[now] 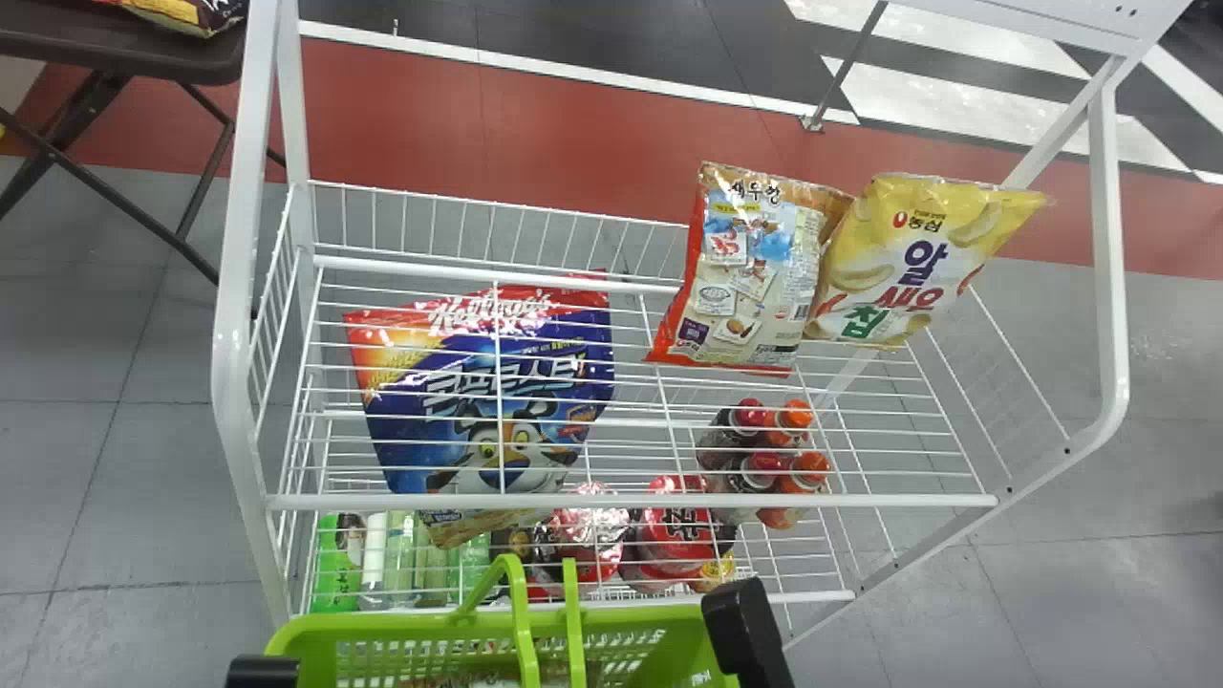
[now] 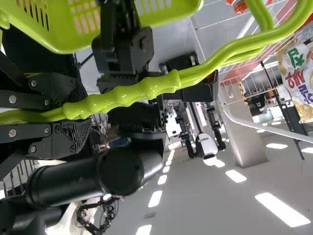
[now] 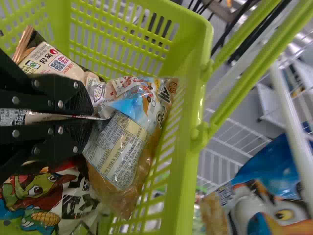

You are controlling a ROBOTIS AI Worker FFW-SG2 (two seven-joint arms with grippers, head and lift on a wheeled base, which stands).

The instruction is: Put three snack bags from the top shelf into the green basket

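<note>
Left pincer: The left pincer point(image 2: 76, 110) was closed around the green handle point(image 2: 142, 89) of the basket.
Right pincer: The right pincer point(image 3: 93, 116) was inside the basket, its fingers almost together, with a thin silver edge of a snack bag between them.
Green basket: The green basket point(image 1: 411, 619) was at the bottom of the head view, in front of the rack point(image 1: 631, 500).
Bags in basket: A brown snack bag with a pale label point(image 3: 115, 156) leaned near the basket's wall, and a bag with a green cartoon figure point(image 3: 41, 196) lay beside it.
Top shelf: A red-edged snack bag point(image 1: 750, 277) and a yellow snack bag point(image 1: 908, 258) were side by side on the right half; a blue and red cereal bag point(image 1: 487, 401) was on the lower shelf, at the left.
Lower shelf: There were bottles with red and orange caps point(image 1: 764, 459) and red packages point(image 1: 674, 535).
Brown tabletop: The tabletop point(image 1: 124, 48) stood behind, at the left.
</note>
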